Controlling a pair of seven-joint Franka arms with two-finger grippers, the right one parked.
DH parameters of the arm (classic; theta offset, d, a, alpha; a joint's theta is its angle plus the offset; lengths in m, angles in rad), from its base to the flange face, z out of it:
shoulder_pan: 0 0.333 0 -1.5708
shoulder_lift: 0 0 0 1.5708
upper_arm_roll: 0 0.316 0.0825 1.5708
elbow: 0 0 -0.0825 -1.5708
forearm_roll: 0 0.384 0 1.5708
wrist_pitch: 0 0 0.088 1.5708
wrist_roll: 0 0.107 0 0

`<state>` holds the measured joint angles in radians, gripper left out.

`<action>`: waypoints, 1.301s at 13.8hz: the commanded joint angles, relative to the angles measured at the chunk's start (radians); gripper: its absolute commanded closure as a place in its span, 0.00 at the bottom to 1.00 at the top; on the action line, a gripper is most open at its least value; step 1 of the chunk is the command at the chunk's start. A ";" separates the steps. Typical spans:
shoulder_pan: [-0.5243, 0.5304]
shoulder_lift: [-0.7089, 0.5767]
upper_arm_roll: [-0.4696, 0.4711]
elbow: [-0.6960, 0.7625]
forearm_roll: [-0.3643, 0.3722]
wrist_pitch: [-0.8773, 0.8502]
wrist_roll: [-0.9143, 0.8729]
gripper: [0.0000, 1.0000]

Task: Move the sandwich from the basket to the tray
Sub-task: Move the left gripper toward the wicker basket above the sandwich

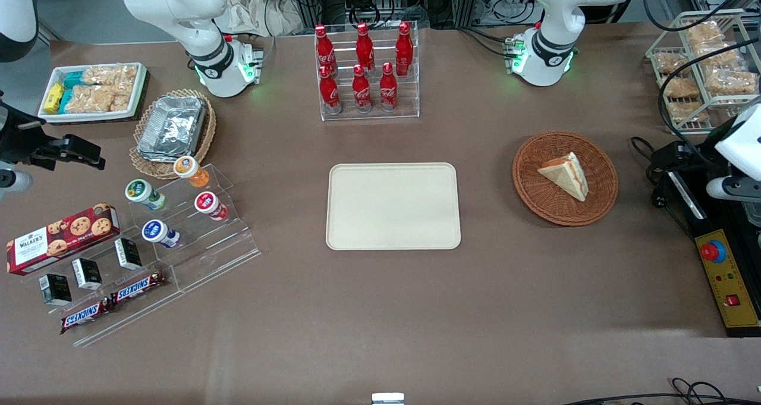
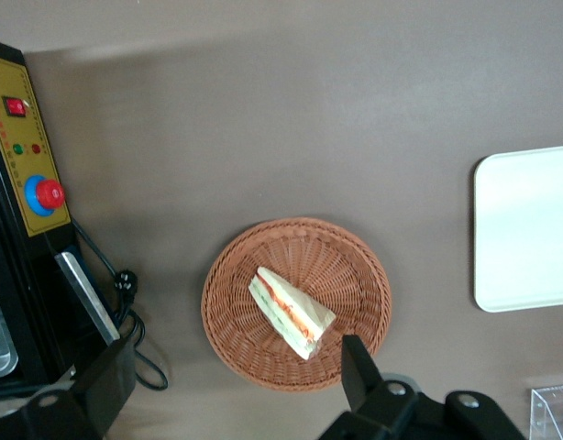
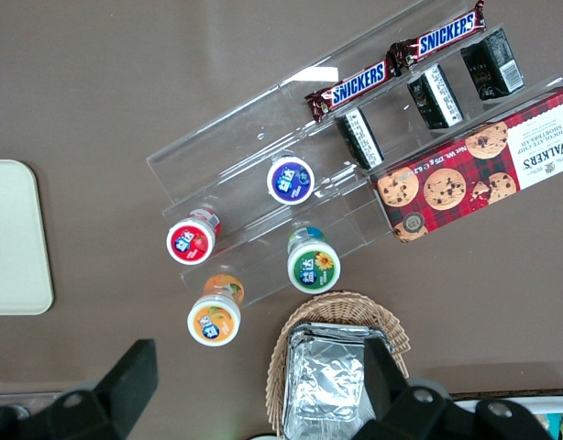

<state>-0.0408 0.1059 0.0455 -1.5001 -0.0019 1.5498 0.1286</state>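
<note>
Woven reddish-brown wicker forms the round, shallow basket (image 1: 565,178), and one triangular white-bread sandwich (image 1: 565,175) lies in it, its cut edge showing orange-red and pale filling layers. The brown table (image 1: 380,310) carries one flat cream-beige rectangular tray (image 1: 393,206) with rounded corners and a low rim; it sits beside the basket, toward the parked arm's end, apart from it and with nothing on it. Farther from the front camera than the tray stands a clear acrylic rack (image 1: 370,75) holding six glossy red cola bottles (image 1: 361,87) in two rows of three. The left arm's black two-finger gripper (image 2: 236,380) hangs above the table at the working arm's end, just beside the basket, high over its rim; its fingers (image 2: 358,371) stand wide apart and touch nothing. A yellow control panel (image 1: 728,280) with a round red button and a square red switch is on the side of a black machine, nearer the front camera than the basket.
</note>
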 commanded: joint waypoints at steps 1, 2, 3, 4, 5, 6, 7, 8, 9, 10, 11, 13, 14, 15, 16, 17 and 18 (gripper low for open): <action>0.002 -0.040 0.001 -0.002 -0.003 -0.063 -0.065 0.00; 0.001 -0.066 -0.001 -0.028 -0.003 -0.065 -0.087 0.00; 0.001 -0.096 -0.001 -0.058 -0.003 -0.065 -0.086 0.00; 0.001 -0.126 -0.001 -0.095 -0.001 -0.063 -0.084 0.00; -0.001 -0.161 -0.003 -0.139 -0.001 -0.059 -0.086 0.00; -0.004 -0.196 -0.004 -0.187 -0.001 -0.051 -0.087 0.00; -0.007 -0.228 -0.007 -0.231 -0.001 -0.043 -0.090 0.00; -0.010 -0.262 -0.007 -0.282 -0.001 -0.027 -0.090 0.00; -0.013 -0.297 -0.009 -0.334 -0.001 0.002 -0.092 0.00; -0.013 -0.334 -0.009 -0.394 -0.003 0.036 -0.093 0.00; -0.013 -0.365 -0.012 -0.449 -0.009 0.071 -0.093 0.00; -0.013 -0.414 -0.012 -0.555 -0.015 0.137 -0.105 0.00; -0.013 -0.426 -0.013 -0.595 -0.017 0.163 -0.115 0.00; -0.011 -0.440 -0.021 -0.636 -0.018 0.196 -0.119 0.00; -0.008 -0.446 -0.032 -0.676 -0.018 0.234 -0.136 0.00; -0.008 -0.451 -0.042 -0.701 -0.018 0.260 -0.165 0.00; -0.008 -0.448 -0.050 -0.715 -0.018 0.272 -0.185 0.00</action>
<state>-0.0486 -0.2982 0.0147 -2.1474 -0.0085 1.7768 -0.0055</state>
